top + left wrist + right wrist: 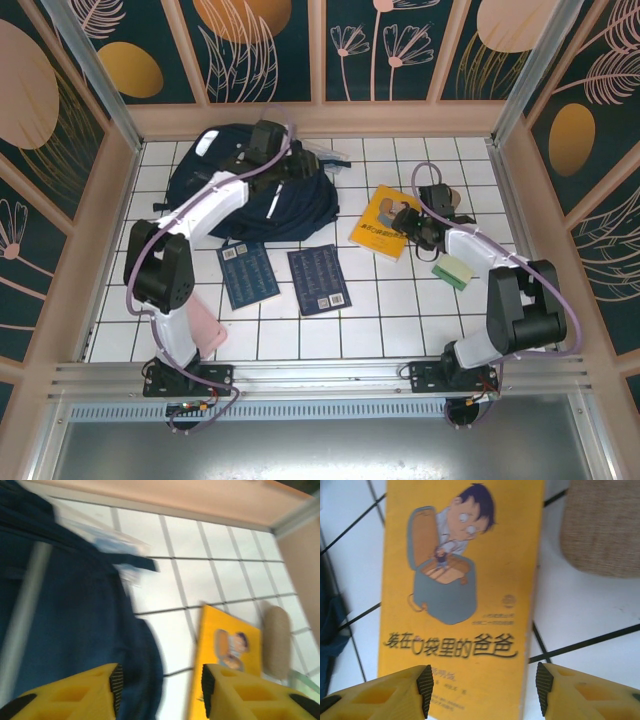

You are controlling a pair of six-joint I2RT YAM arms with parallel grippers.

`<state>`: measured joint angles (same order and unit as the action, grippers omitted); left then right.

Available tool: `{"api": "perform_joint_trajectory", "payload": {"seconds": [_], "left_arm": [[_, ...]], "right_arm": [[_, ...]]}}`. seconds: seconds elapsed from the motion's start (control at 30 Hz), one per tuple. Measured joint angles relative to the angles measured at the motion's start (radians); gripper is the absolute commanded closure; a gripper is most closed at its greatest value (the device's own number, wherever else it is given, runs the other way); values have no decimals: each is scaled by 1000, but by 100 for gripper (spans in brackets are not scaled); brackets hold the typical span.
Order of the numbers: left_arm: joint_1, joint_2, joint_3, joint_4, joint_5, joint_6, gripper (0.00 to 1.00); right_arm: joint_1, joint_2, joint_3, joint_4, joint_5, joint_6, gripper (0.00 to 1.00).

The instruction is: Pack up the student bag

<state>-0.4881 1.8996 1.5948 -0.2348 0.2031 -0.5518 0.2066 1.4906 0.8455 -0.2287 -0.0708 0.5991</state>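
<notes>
The bag [300, 205] lies far left, under the left gripper [160, 685], whose fingers stand apart and empty. The right gripper [482, 687], also spread and empty, hovers over the book [465, 605]. The book's long axis runs away from its fingers.

White-tiled table [400, 320] is carrying everything. Navy backpack [290, 210] is sitting far-L, w/ clear plastic packet [325, 158] lying at its R edge. Yellow kids' book [380, 225] is lying R of ctr, beige fabric pouch [605, 525] just beside it. Dark-blue booklet [248, 275] + second booklet [318, 279] are lying side by side nr ctr. Pink item [208, 330] is lying near-L, green-yellow pad [455, 270] is lying R.
</notes>
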Motion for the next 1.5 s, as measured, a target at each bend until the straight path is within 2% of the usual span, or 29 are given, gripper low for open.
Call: {"api": "perform_joint_trajectory", "payload": {"seconds": [0.2,0.53,1.0,1.17,1.5], "left_arm": [[-92,147,35,74,103,-56,57],[-135,361,111,71,143,-71,55],[-189,493,217,35,151,-66,55],[-193,497,231,15,153,-59,56],[-168,476,131,178,300,-146,59]], "right_arm": [[-18,55,-19,53,6,58,41],[-25,161,-27,136,18,89,43],[-29,201,4,134,18,87,46],[-28,220,27,127,14,84,49],[-26,240,41,169,-27,62,50]]}}
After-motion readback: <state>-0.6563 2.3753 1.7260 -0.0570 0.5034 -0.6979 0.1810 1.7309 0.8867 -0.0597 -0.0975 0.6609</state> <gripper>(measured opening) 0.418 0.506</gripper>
